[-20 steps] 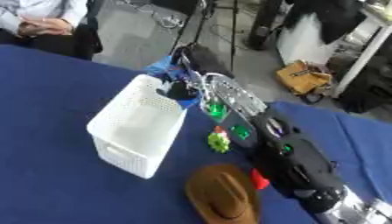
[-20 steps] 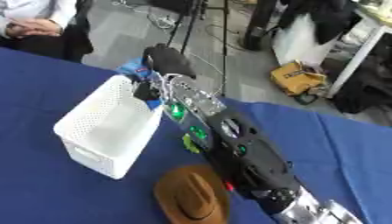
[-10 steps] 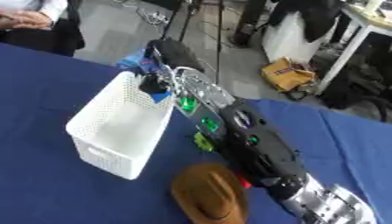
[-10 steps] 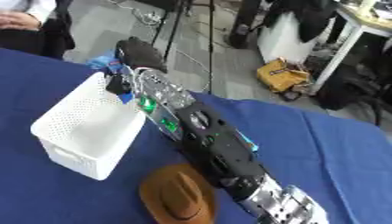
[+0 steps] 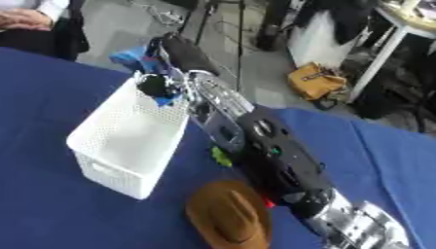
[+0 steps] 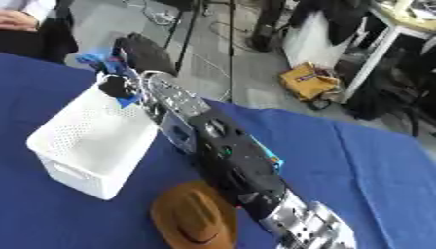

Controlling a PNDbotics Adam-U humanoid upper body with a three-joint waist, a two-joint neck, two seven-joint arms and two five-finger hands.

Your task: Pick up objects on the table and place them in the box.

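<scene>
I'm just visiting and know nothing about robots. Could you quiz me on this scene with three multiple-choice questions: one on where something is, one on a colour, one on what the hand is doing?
1. Where is the brown hat?
A. Inside the basket
B. On the blue table, beside the basket's near end
C. On the floor

2. What colour is the basket?
A. White
B. Red
C. Black

3. What is the robot's right hand doing?
A. Resting flat on the table
B. Holding the hat
C. Curled round a blue object over the basket's far rim

Answers: 1 B, the hat lies on the table cloth outside the basket. 2 A, its perforated walls are white. 3 C, the hand sits above the far rim with blue showing in its fingers.
</scene>
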